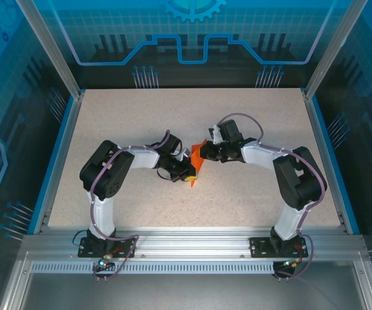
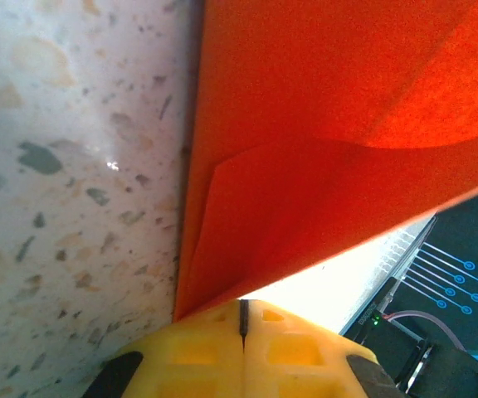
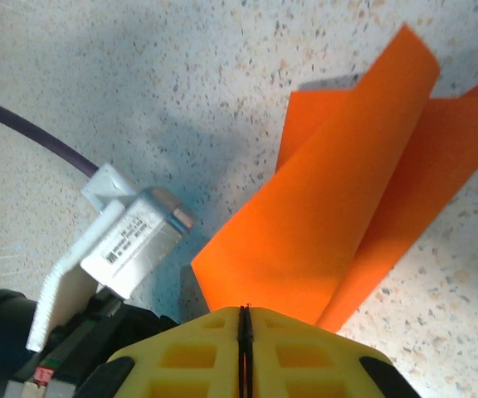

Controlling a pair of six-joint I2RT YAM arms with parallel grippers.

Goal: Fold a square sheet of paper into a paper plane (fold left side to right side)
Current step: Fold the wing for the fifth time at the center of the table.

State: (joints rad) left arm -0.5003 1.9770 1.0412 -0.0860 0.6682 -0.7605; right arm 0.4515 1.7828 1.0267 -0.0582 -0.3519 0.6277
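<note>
Pinched tight on the loosely folded orange paper (image 3: 330,207) with left claw (image 2: 243,311) and right claw (image 3: 244,313), over the bench (image 3: 181,83)

Setting: robotics lab test cell.
Evidence: enclosed booth, tinted blue panels (image 1: 192,39) printed with circuit traces and gear motif. Aluminium extrusion frame (image 1: 192,242) at near edge. 2 arms bolted to it: left arm (image 1: 105,174), right arm (image 1: 296,181). Speckled tabletop (image 1: 250,129) with blue border (image 1: 55,161). Exposed purple cabling (image 1: 93,194) along arms.
</note>
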